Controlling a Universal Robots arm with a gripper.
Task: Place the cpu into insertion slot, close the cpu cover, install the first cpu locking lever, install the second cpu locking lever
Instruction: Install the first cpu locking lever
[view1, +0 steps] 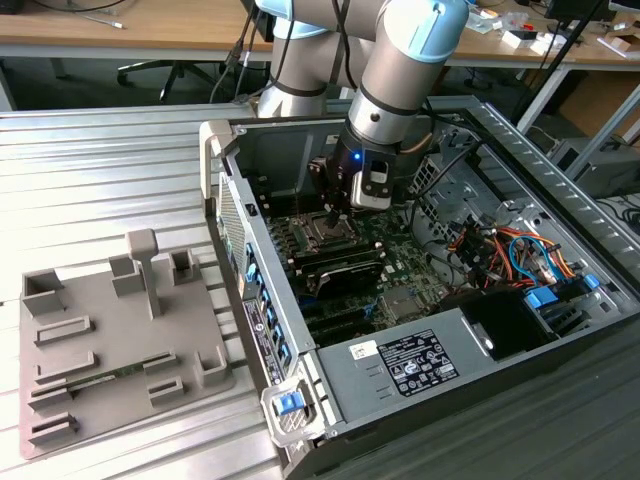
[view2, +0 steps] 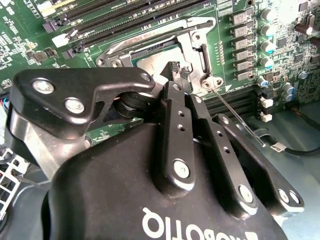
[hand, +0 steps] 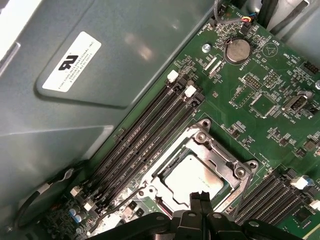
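The arm (view1: 400, 70) reaches down into an open computer case (view1: 225, 200). The case lies on a metal table (view1: 100, 180). On the table, to the exterior view's left of the case, sits a grey tray (view1: 100, 340) with small blocks on it.

The gripper (view2: 177, 70) hangs low over the slot (view1: 325, 232), which is on the green board (hand: 270, 90). Its two black fingers (view2: 172, 125) are pressed tight together, tip to tip.

The cpu (hand: 192, 175) lies flat in the slot with its grey top facing up. The cover (hand: 227, 152) is down over it. The cover is a silver frame, and the cpu shows through its square window.

In both wrist views the fingertips are over the edge of the cpu and the cover. I cannot tell if they touch the metal.

In the second wrist view a thin wire lever (view2: 237, 117) starts at a corner of the cover, just beside the fingertips. It runs out past the gripper, away from the slot. It is not lying along the cover.

Long black memory slots (hand: 145, 132) run beside the slot on the board. A round silver battery (hand: 237, 49) sits farther off, well apart from the gripper.
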